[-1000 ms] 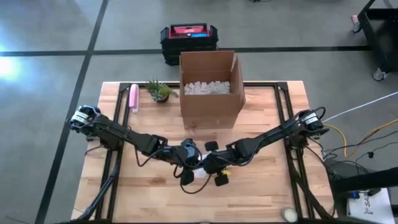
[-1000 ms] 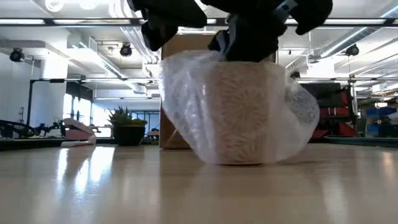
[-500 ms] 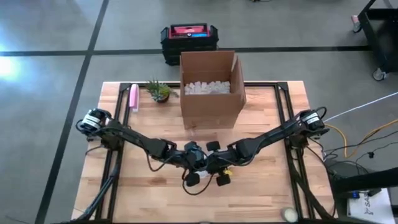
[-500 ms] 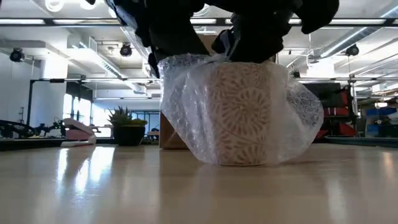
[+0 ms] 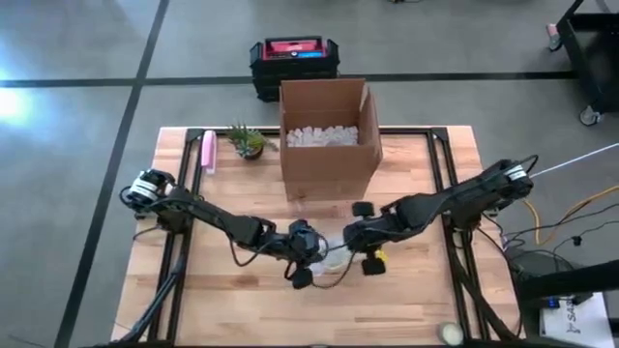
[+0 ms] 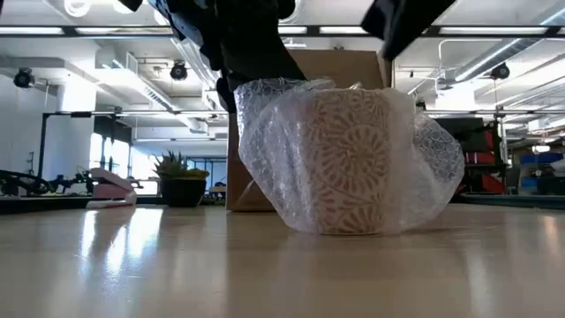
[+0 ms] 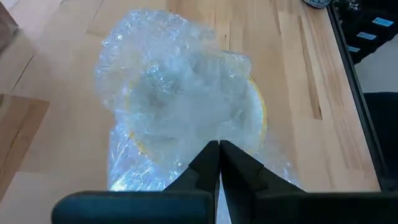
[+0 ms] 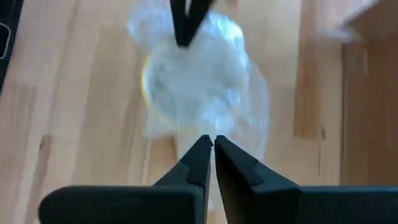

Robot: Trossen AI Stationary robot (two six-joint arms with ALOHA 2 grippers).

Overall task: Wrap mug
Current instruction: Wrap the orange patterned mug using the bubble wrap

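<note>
Standing upright on the wooden table (image 5: 222, 300), just below centre of the high view, the patterned mug (image 6: 346, 159) is loosely draped in clear bubble wrap (image 6: 265, 150), which covers its mouth and trails out onto the boards at either side. The left gripper (image 7: 219, 152) reaches in from the left of the high view and sits at the mug's rim; in the left wrist view its jaws are pressed together with the film bunched right at their tips, most likely pinching a fold of wrap, though the contact itself is partly hidden. Holding the sheet at the rim apparently keeps it from springing back off the opening. The right gripper (image 8: 209, 146) stands just to the right of the mug in the high view, apart from the wrap, its jaws likewise pressed together on nothing. Loose film at the mug's foot in the low view suggests the wrapping is incomplete: the skirt is not yet tucked or folded under. A cardboard box (image 5: 327, 145) holding white packing fill stands open at upper centre of the high view, presumably the wrapped mug's destination. A small potted plant (image 5: 248, 141) and a pink object (image 5: 206, 152) lie at the table's upper left, well apart from the work.
</note>
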